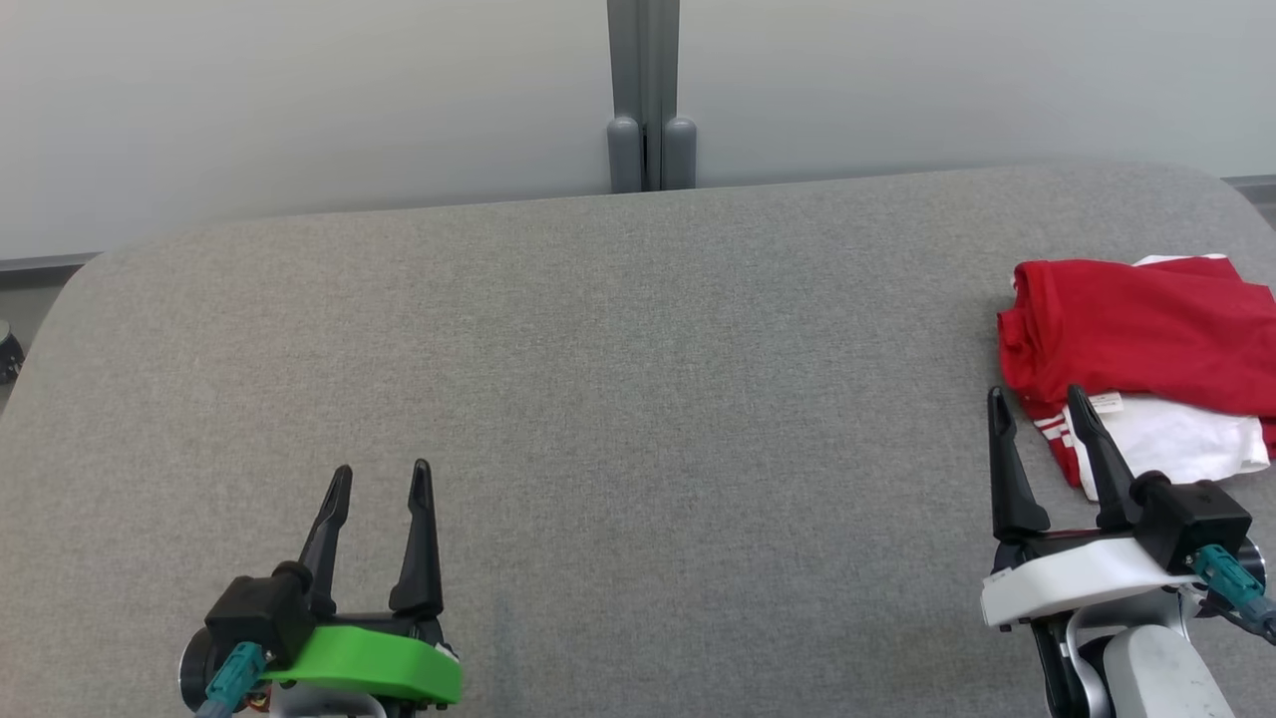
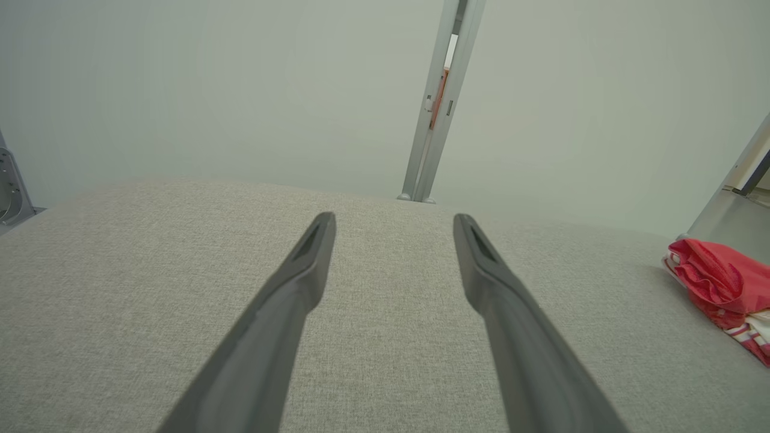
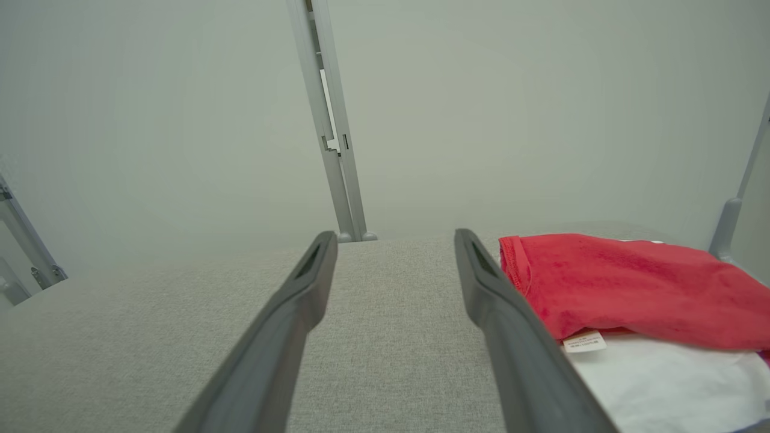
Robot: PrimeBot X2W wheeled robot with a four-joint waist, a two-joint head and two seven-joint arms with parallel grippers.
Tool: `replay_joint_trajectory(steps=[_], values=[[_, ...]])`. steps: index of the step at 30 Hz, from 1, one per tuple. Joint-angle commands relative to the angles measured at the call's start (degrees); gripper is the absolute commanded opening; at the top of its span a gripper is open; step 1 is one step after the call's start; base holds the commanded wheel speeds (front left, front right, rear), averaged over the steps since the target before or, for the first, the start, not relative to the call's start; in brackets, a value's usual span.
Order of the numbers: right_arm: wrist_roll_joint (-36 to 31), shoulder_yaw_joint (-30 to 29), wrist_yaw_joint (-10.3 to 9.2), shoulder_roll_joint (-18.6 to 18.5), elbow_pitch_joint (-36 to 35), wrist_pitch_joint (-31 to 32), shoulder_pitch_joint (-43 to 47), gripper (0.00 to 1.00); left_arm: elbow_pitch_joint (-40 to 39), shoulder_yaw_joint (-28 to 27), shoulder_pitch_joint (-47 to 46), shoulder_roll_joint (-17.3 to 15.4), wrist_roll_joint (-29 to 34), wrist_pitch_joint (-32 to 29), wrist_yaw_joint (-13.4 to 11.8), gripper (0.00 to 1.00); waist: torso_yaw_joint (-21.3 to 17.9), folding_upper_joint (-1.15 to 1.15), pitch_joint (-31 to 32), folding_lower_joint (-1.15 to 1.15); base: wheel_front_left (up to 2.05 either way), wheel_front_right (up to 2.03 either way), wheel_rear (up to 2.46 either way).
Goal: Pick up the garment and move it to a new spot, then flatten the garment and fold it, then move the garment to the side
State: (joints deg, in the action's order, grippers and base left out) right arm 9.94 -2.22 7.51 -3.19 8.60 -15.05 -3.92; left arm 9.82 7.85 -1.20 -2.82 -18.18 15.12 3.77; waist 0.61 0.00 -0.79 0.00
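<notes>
The garment [image 1: 1146, 339] is red and white, folded into a loose bundle at the right edge of the grey table [image 1: 638, 399]. It also shows at the far right in the left wrist view as the garment [image 2: 722, 288], and close by in the right wrist view as the garment [image 3: 631, 288], with a small label. My right gripper [image 1: 1037, 404] stands open just left of the bundle's near corner, nothing between its fingers. My left gripper [image 1: 384, 474] is open over bare table at the lower left, far from the garment.
A pale wall with a grey vertical post [image 1: 648, 95] runs behind the table's far edge. The table's rounded corners show at the far left and far right. Metal frame parts [image 2: 9, 186] stand off the table's left side.
</notes>
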Motion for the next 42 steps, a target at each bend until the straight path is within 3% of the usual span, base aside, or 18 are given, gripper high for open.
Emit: replay_joint_trajectory(steps=[1,5,6,42], values=[[-0.15,0.11,-0.05,0.01,-0.36,-0.15,0.48,1.0,0.07,-0.19,0.74,-0.19,-0.53,-0.02,0.26,1.0,-0.02,0.0,0.05,0.0,0.0,0.0,0.0],[-0.03,0.5,-0.05,0.05,-0.3,-0.15,0.48,1.0,0.11,-0.44,0.88,-0.19,-0.98,-0.02,0.42,1.0,-0.07,0.0,0.17,0.0,0.0,0.0,0.0],[0.02,0.48,0.0,0.18,0.15,0.0,0.08,0.0,0.16,-0.31,0.02,0.01,-0.88,0.0,0.28,0.0,-0.08,0.0,0.17,0.0,0.0,0.0,0.0],[33.39,-1.52,-0.01,0.27,2.67,8.82,-0.98,0.0,2.24,-5.01,-2.24,-0.81,-31.47,-7.98,1.73,0.0,-0.23,0.0,0.3,0.0,0.0,0.0,0.0]])
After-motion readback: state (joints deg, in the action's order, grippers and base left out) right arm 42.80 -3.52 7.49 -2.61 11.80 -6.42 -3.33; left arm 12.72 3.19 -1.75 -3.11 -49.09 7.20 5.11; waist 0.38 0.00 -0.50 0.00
